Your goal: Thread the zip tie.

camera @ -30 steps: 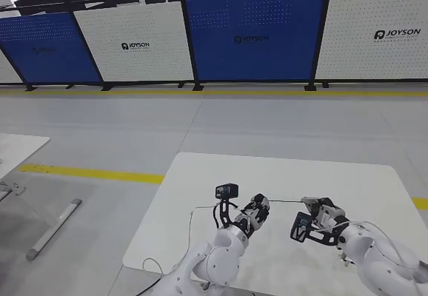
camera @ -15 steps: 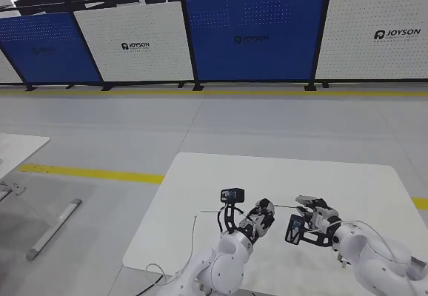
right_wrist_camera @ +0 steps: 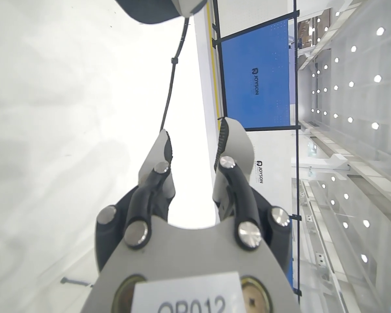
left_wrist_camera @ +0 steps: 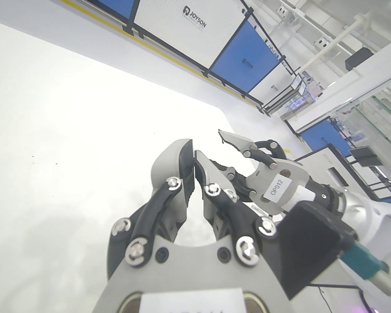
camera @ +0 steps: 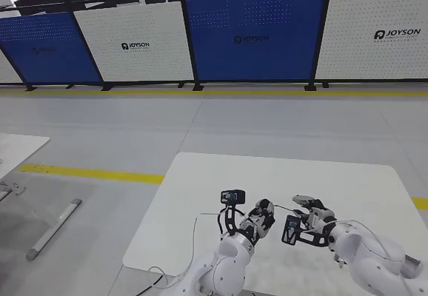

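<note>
A thin black zip tie (right_wrist_camera: pixel 171 86) with a small block partway along it runs from my left gripper to the right gripper, above the white table (camera: pixel 214 177). In the top view a short stretch of the zip tie (camera: pixel 282 207) spans the gap between the two. My left gripper (left_wrist_camera: pixel 194 158) has its fingers pressed together, shut on the zip tie, though the strap is hidden inside the pads. My right gripper (right_wrist_camera: pixel 194 131) is open; the strap's free end touches one of its fingertips (right_wrist_camera: pixel 164 138). In the top view the left gripper (camera: pixel 267 209) and right gripper (camera: pixel 297 208) face each other closely.
The table top around the grippers is bare white. A thin cable (camera: pixel 193 233) trails from the left arm toward the table's near left edge. Blue and white panel walls (camera: pixel 251 41) stand far behind, across the grey floor.
The two grippers have drawn closer: the left one shifted right and the right one shifted left, shortening the gap spanned by the zip tie.
</note>
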{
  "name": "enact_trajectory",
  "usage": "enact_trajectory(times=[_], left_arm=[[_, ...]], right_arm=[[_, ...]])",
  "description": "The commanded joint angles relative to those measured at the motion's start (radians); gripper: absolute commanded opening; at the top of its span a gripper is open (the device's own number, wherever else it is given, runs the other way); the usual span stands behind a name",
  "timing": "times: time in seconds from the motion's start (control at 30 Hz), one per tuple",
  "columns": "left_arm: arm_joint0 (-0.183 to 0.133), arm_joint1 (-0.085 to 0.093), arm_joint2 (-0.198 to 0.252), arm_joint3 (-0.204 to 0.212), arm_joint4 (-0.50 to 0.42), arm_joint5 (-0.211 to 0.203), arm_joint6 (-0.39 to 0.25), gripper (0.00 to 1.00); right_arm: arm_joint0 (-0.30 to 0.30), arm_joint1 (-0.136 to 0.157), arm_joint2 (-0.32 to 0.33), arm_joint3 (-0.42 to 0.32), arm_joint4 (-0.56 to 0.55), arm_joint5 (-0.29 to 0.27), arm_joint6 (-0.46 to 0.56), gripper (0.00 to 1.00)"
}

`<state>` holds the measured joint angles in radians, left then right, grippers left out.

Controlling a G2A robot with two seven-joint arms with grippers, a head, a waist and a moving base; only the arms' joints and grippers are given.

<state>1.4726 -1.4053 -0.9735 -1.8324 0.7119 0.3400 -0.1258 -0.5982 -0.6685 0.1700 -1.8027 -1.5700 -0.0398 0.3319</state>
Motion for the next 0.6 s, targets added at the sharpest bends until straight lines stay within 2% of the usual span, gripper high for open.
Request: enact_trajectory(times=[0.0, 0.23, 0.57], left_arm=[[0.001, -0.003, -0.004, 0.005, 0.010, 0.000, 0.014, 0.00], [0.004, -0.014, -0.005, 0.013, 0.025, 0.000, 0.018, 0.00], [0.004, -0.020, 0.006, 0.002, 0.024, 0.000, -0.023, 0.00]], right_arm=[[-0.002, 0.003, 0.000, 0.001, 0.000, 0.015, -0.002, 0.31], [-0.009, 0.015, 0.000, -0.005, 0.000, 0.032, -0.006, 0.32], [-0.002, 0.007, 0.000, -0.011, 0.000, -0.002, 0.004, 0.30]])
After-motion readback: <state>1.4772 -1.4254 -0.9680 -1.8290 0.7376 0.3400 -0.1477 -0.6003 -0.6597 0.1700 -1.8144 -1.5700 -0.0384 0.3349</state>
